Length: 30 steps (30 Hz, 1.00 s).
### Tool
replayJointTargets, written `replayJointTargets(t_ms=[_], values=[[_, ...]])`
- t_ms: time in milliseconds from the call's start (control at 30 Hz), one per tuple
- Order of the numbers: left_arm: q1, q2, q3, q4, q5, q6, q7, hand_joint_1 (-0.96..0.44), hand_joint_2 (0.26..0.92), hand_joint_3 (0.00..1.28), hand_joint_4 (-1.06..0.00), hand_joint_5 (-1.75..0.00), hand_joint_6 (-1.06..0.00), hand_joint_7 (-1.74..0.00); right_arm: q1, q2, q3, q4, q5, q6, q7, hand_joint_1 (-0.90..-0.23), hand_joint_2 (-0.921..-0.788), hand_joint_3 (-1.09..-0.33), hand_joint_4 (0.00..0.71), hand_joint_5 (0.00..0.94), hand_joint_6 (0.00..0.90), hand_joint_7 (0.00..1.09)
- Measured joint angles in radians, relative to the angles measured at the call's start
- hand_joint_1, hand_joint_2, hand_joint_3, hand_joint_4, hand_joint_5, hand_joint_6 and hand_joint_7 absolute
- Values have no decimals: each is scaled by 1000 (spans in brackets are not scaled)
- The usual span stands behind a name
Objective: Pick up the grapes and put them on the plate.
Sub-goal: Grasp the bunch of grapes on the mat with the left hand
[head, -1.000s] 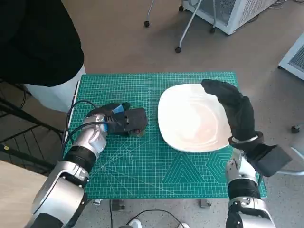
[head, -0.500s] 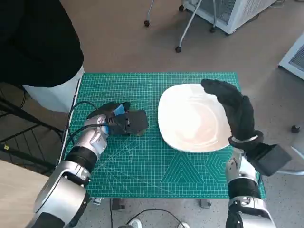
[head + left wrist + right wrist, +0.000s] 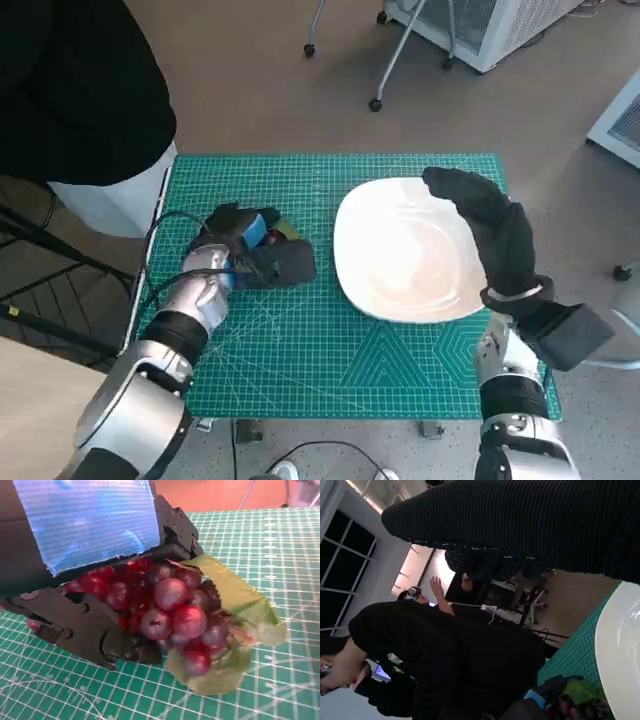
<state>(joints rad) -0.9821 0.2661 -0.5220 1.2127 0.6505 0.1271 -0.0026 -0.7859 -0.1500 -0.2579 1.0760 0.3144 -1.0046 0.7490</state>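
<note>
Dark red grape bunch with green leaf (image 3: 175, 612) clamped in black fingers (image 3: 95, 630) of blue-taped left hand (image 3: 250, 250), well left of rounded-square white plate (image 3: 400, 250); gloved right hand (image 3: 495, 235) over plate's right rim, empty, fingers loosely spread.

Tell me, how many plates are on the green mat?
1. The white plate lies on the mat's right half, with the right hand over its edge. Nothing suggests another one hidden.

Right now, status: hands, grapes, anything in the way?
Left hand grips the grapes on the mat. Right hand open, poised over the plate's far edge. Plate bare; path between looks clear.
</note>
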Motion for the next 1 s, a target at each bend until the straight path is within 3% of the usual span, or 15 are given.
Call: replayJointTargets(t_ms=[67, 200, 533, 1000], values=[[1, 0, -13, -2, 12, 0, 10, 78, 870, 345, -405, -1611, -520, -1050, 0, 0, 0, 0, 0, 0, 1, -482, -921, -547, 239, 0, 202, 1], [2, 0, -18, -3, 16, 0, 14, 21, 910, 299, -377, -1642, -495, -1135, -1, 0, 0, 0, 0, 0, 3, -481, -921, -548, 239, 0, 202, 1], [4, 2, -10, -11, 7, -2, -3, 8, 921, 285, -388, -1650, -478, -1148, -1, 0, 0, 0, 1, 0, 4, -480, -921, -548, 240, 0, 202, 1], [23, 15, 6, -60, -1, 1, -38, 7, 921, 225, -483, -1557, -516, -1105, -6, -1, -8, 1, 4, 0, 5, -468, -921, -551, 238, 0, 201, 1]])
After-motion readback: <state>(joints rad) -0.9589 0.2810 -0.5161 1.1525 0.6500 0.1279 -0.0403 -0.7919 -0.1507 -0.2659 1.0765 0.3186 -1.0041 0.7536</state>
